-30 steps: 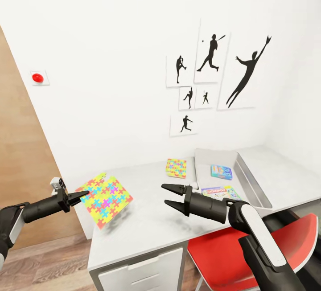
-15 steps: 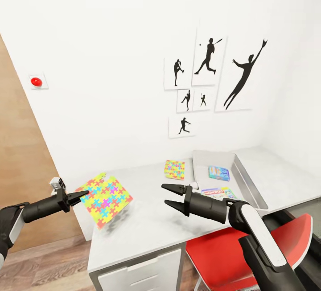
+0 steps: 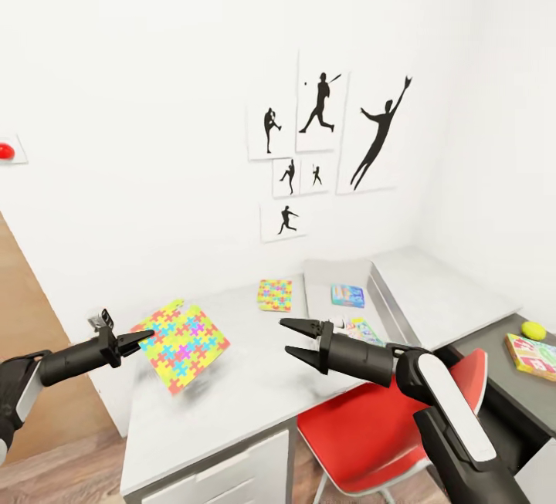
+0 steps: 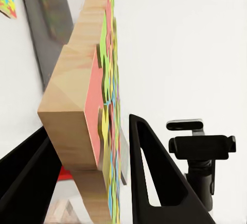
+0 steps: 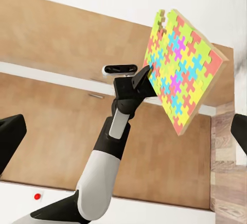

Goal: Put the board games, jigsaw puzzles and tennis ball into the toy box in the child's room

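My left gripper (image 3: 144,336) is shut on one corner of a jigsaw puzzle (image 3: 182,345), holding it tilted above the left end of the table (image 3: 247,388). In the left wrist view the puzzle's wooden edge (image 4: 85,105) sits between the fingers. My right gripper (image 3: 294,338) hangs open over the table with nothing in it. The right wrist view looks at the held puzzle (image 5: 182,69). The other puzzle (image 3: 275,295) lies flat beside the grey toy box (image 3: 337,270). A blue board game (image 3: 347,295) and a second one (image 3: 363,328) lie in the box. The tennis ball (image 3: 533,329) and a third game (image 3: 533,356) rest on a dark surface at the right.
A red chair (image 3: 386,427) stands tucked under the table, right below my right arm. White drawers (image 3: 232,473) front the desk. Black silhouette pictures (image 3: 324,130) hang on the white wall, a red button (image 3: 6,150) is at the far left, and a brown door (image 3: 23,334) is behind my left arm.
The whole view has swung to the right, so the table, pictures and door sit further left. The ball and a game box have come into view at the right. Both arms hold their pose.
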